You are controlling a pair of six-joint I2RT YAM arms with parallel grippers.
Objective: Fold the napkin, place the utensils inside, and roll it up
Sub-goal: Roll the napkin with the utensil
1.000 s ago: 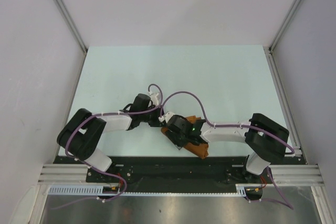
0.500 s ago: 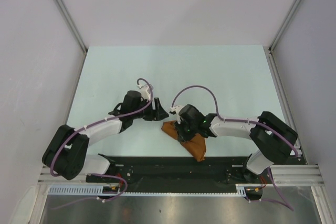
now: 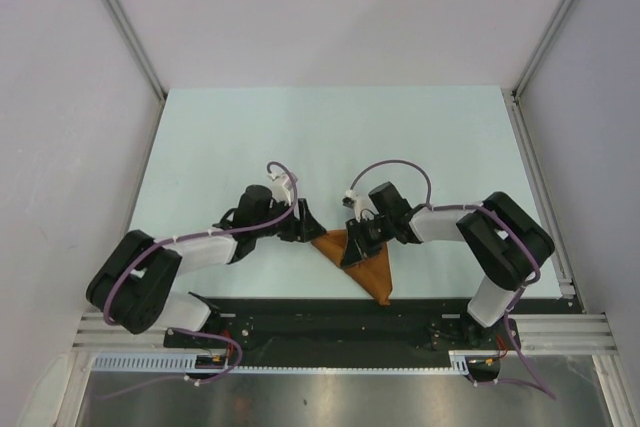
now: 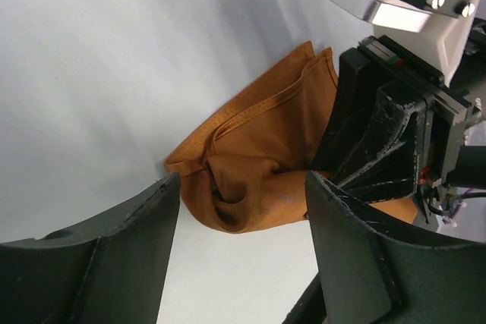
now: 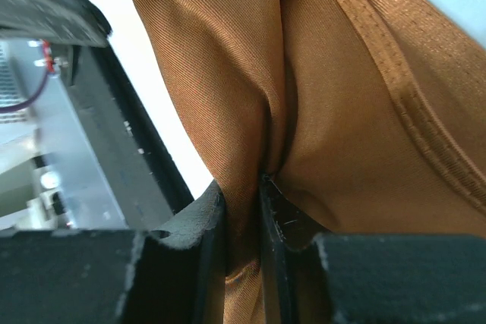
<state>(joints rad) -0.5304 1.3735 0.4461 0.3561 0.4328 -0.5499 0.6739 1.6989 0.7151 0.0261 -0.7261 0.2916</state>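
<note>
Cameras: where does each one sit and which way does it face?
Top external: above, behind the bases, looking down on the table; both arms show.
Left wrist: looks past the open left gripper at the napkin and right gripper.
Right wrist: close on the napkin pinched between its fingers.
Shared: the napkin, in all three.

**mk_77:** what was the booth like?

**dolo:** pale green table point(image 3: 330, 137), plain white walls point(image 3: 330, 7) on three sides, silver posts point(image 3: 120, 22) at the back corners.

**mk_77:** and the near edge?

**dolo:** black plate point(image 3: 330, 332) along it, then a shiny steel sheet point(image 3: 330, 402) past that. light was soft and even.
</note>
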